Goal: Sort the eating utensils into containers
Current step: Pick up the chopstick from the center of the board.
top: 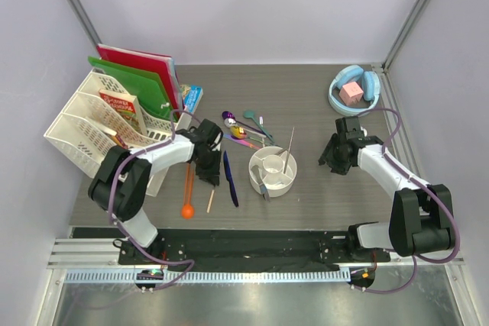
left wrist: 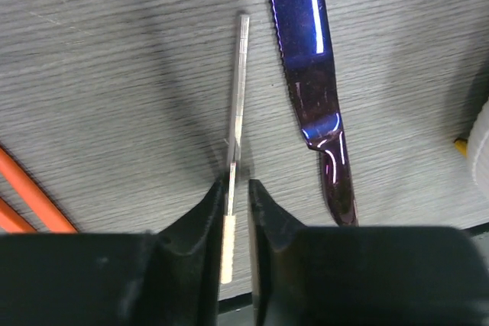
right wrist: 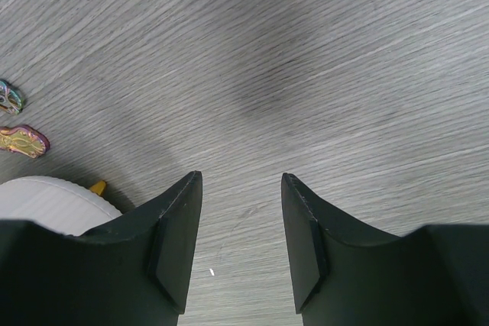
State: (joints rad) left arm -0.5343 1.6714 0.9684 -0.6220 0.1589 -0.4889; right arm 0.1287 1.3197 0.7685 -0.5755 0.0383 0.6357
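**Grey table, thin stick between my left jaws: slip risk**

Grey wood-grain table (top: 306,104), pale walls round it. My left gripper (left wrist: 235,183) is down at the surface, left of centre. Its jaws are a narrow slit either side of a slim two-tone stick, silver metal with a pale beige end (left wrist: 238,97). I see a gap on the right of the stick, so it is not clamped. My right gripper (right wrist: 241,179) hangs part open with nothing in it, over bare table right of the small white round divided plastic cup (top: 254,164).

The stick lies flat on the table, just left of the long dark blue knife (left wrist: 313,74) but not touching it, and left of the cup. Its long axis runs near-far, tilted a touch. The silver tip points far; the beige end points near, toward the arm bases. The knife lies roughly parallel.

What could go wrong, my read:
- The stick sits off-centre, hard by the left finger, so a close may shove or roll it sideways instead of pinching it.
- It is thin and flat on the surface, so the pads could ride over it and scrape the table.
- The jaws straddle the silver just beyond the beige end, so most of the length sticks out past the grip. On a lift it may pivot and droop, then catch the cup's rim or an inner wall.
- A sideways skid could bump the knife.
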